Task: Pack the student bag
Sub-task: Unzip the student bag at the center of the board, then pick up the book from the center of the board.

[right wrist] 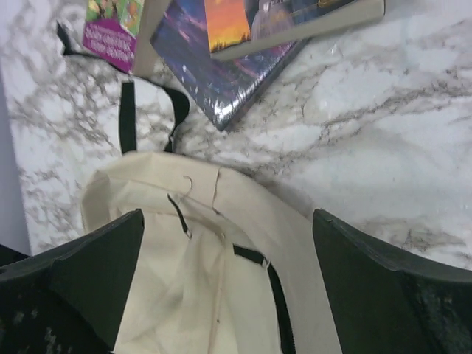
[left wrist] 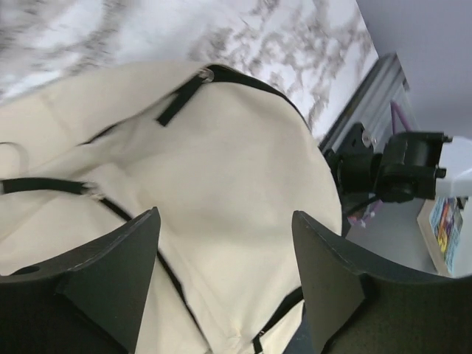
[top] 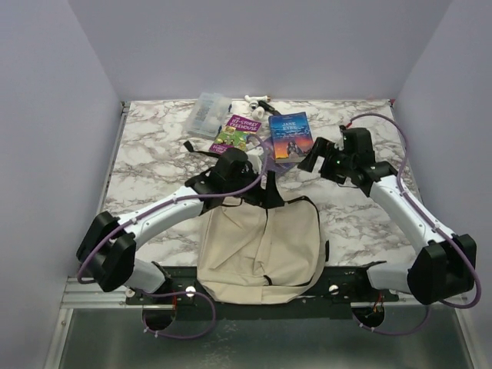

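Observation:
The student bag (top: 261, 246) is a beige fabric backpack with black straps, lying flat at the near middle of the table. My left gripper (top: 257, 191) is open and empty over the bag's far edge; in the left wrist view (left wrist: 225, 217) only the beige fabric (left wrist: 236, 147) shows between the jaws. My right gripper (top: 307, 160) is open and empty, hovering past the bag's far right corner. In the right wrist view (right wrist: 228, 214) it looks down on the bag's top (right wrist: 221, 251) and its black handle loop (right wrist: 151, 110).
A blue book (top: 290, 136) and a green and purple book (top: 237, 132) lie just beyond the bag; both show in the right wrist view, blue (right wrist: 221, 66) and green (right wrist: 110, 26). A clear plastic case (top: 209, 114) and a small white object (top: 257, 100) sit at the back.

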